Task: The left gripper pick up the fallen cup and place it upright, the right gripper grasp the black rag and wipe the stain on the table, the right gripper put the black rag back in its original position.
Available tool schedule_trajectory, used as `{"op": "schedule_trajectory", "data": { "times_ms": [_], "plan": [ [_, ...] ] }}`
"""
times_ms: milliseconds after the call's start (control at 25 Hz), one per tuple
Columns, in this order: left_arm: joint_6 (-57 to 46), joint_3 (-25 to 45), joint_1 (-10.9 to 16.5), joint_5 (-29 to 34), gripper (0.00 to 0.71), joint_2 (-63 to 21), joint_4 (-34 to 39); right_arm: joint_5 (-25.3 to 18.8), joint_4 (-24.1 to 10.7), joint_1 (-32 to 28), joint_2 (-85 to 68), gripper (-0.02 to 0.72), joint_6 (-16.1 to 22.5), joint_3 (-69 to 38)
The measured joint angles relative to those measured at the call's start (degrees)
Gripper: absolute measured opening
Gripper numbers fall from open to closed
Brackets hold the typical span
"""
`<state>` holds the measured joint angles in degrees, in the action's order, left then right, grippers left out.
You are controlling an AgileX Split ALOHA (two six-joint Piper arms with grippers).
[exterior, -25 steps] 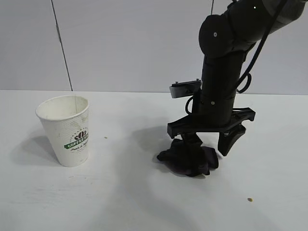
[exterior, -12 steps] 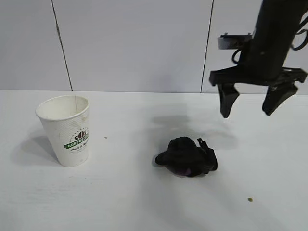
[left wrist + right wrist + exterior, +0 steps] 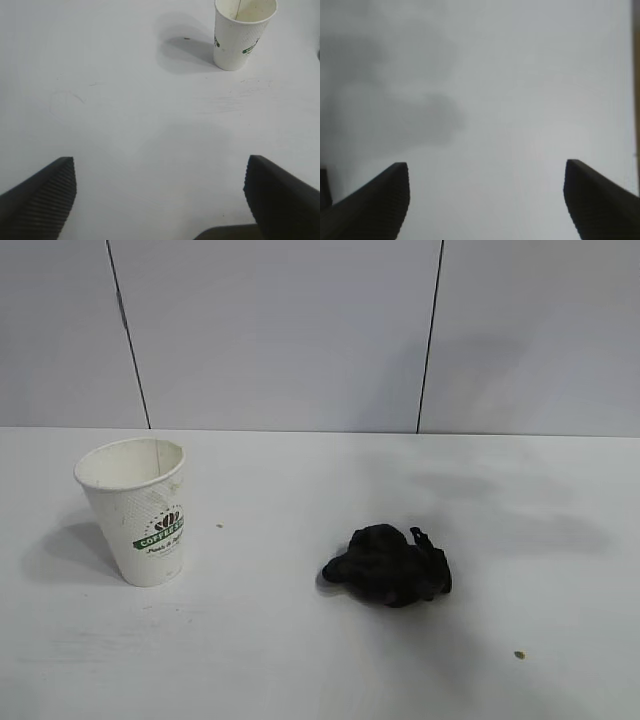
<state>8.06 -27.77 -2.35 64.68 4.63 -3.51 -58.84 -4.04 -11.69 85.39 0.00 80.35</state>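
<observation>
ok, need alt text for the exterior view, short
A white paper cup with a green COFFEE logo stands upright at the left of a white table, and a crumpled black rag lies to its right, apart from it. No robot arm or tool appears in this view; a pale grey panelled wall fills the background.

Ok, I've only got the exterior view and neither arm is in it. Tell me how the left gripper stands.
Observer: The left gripper is open and empty, over bare table, pointed toward the upright cup.
Operator: Now give me the right one.
Observer: The right gripper is open too, with nothing between its fingers. Its wrist view shows mostly a pale shadowed surface; the black rag is not in it.
</observation>
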Motion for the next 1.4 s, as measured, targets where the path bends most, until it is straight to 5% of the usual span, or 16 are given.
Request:
{"op": "schedule_trajectory", "data": {
  "times_ms": [360, 600, 960, 1400],
  "plan": [
    [0.00, 0.00, 0.00, 0.00, 0.654, 0.00, 0.00, 0.06, 1.79, -2.71, -34.79, 0.577, -3.71, 0.00],
    [0.00, 0.00, 0.00, 0.00, 0.654, 0.00, 0.00, -5.18, 5.73, -2.71, -55.97, 0.577, -5.84, -3.81],
    [0.00, 0.00, 0.00, 0.00, 0.654, 0.00, 0.00, -4.71, 12.19, -0.46, -78.13, 0.577, -5.79, -31.56],
    [0.00, 0.00, 0.00, 0.00, 0.654, 0.00, 0.00, -1.45, 9.78, 6.63, -81.44, 0.577, -5.68, -49.90]
  ]
}}
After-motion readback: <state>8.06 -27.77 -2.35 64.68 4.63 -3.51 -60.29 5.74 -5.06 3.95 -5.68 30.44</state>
